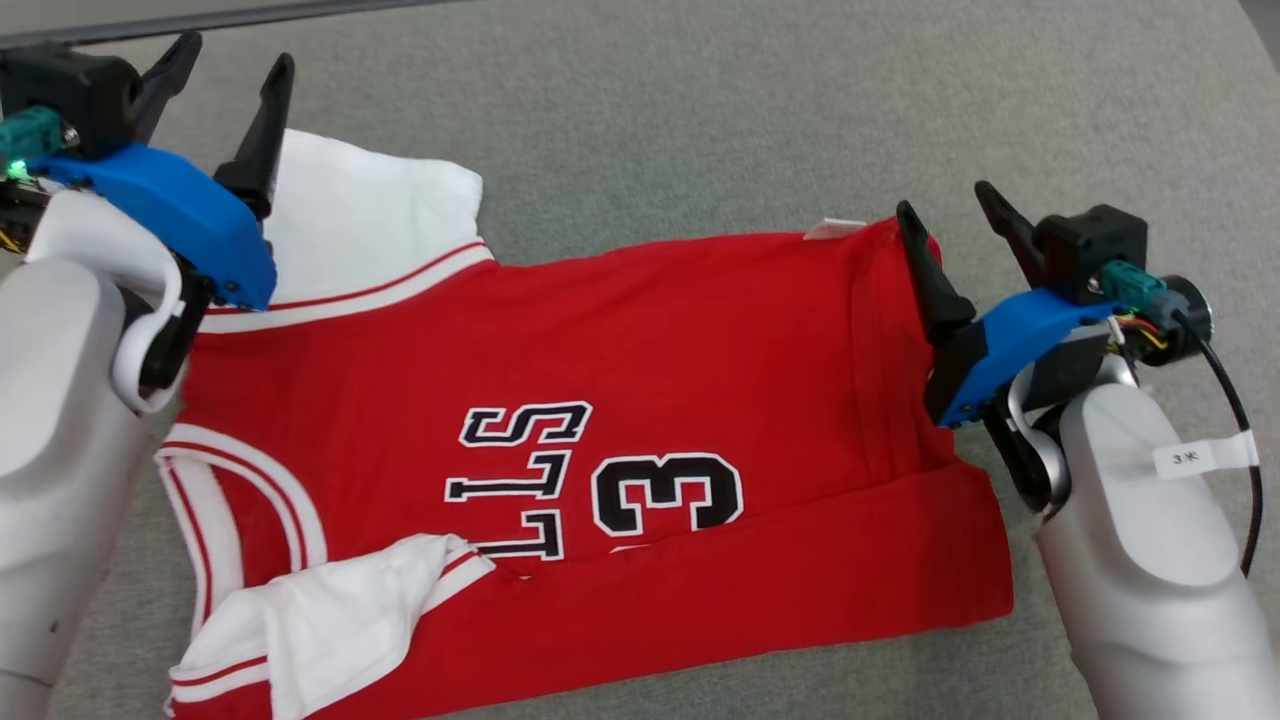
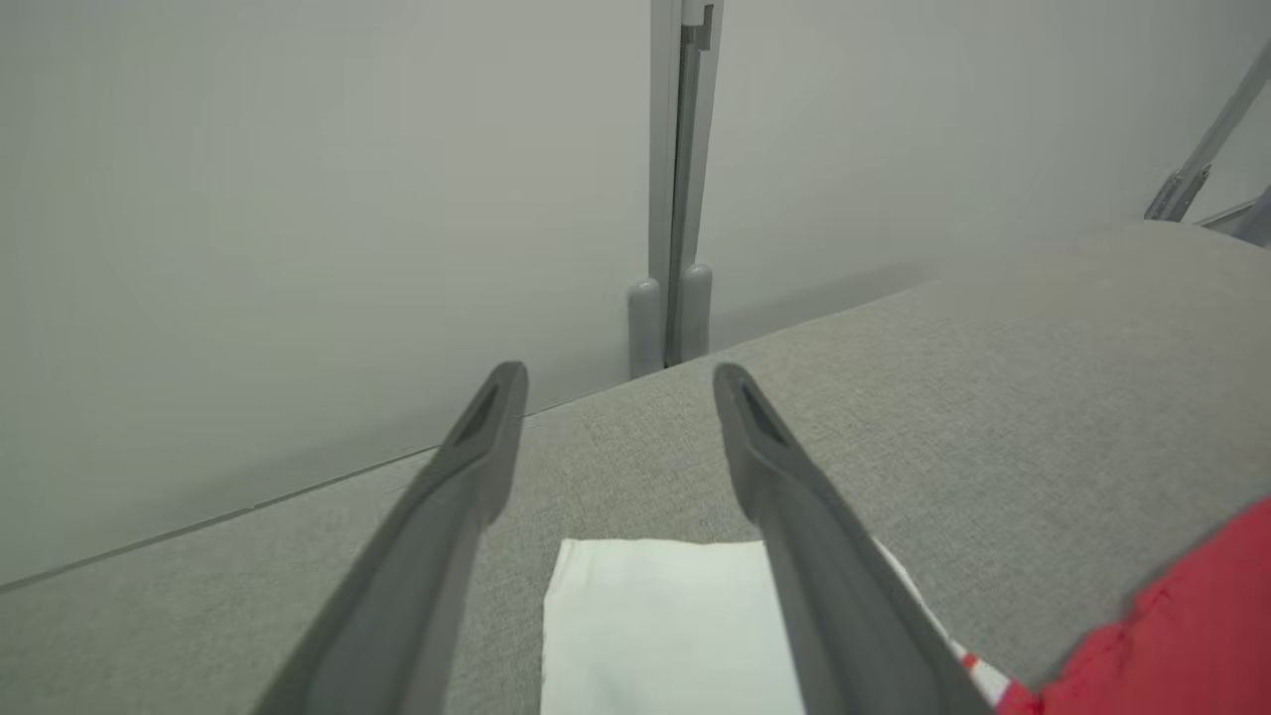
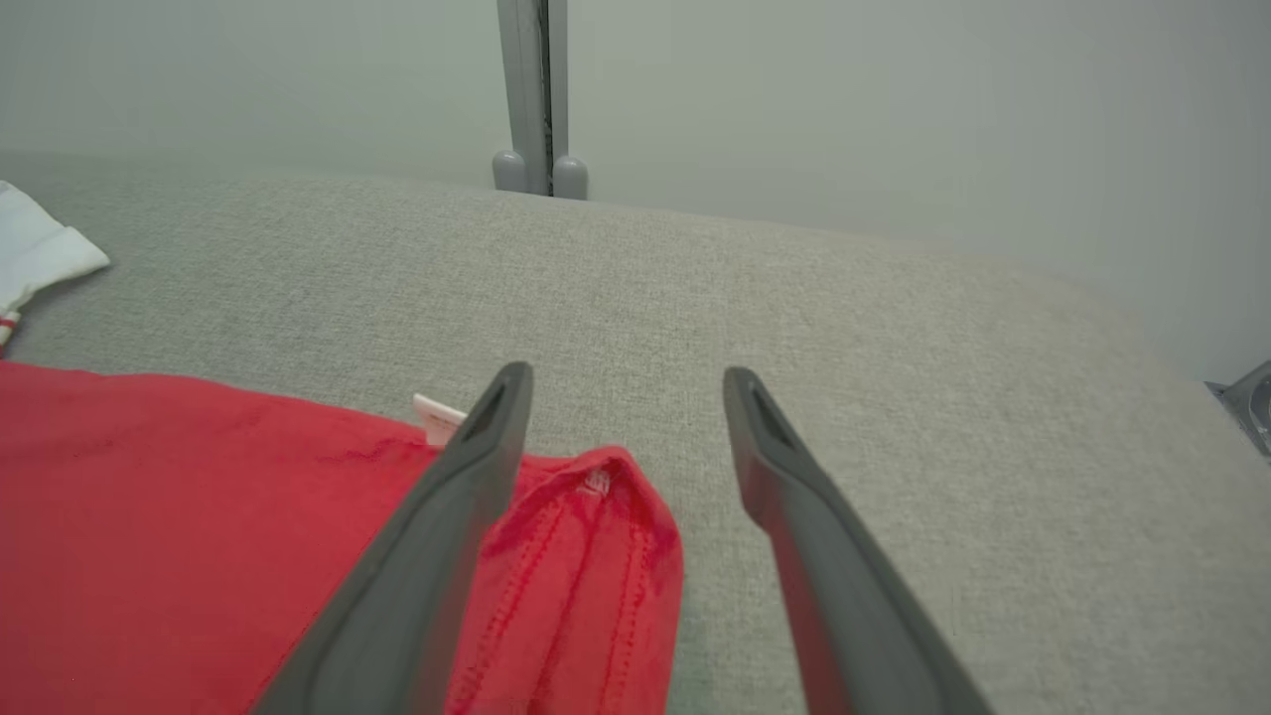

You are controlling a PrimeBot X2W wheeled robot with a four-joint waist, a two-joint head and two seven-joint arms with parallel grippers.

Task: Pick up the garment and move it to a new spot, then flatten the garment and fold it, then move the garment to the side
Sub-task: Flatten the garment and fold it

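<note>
Jersey lies spread on the grey tabletop, centre of the head view, turned sideways: collar end toward the robot's left, hem end toward its right. It's red with white trim and a black "3" plus letters on the chest. The near long edge is folded up over the body as a band that covers the lower part of the print. Far sleeve is white and lies flat at upper left. Near sleeve is white and bunched on the red at lower left. A small white tag sticks out at the far edge near the right corner. Left end effector is wide open and holds nothing. It sits over the far sleeve at the collar end; the left wrist view shows the sleeve's edge between and below the two fingers, with the right-hand one crossing over the cloth. Can't tell if it touches. Right end effector is also wide open and empty, at the jersey's far right corner. In the right wrist view the left-hand finger lies over the stitched red corner and the other over bare tabletop; contact unclear. A grey wall with a vertical post stands behind the tabletop's far edge.
</note>
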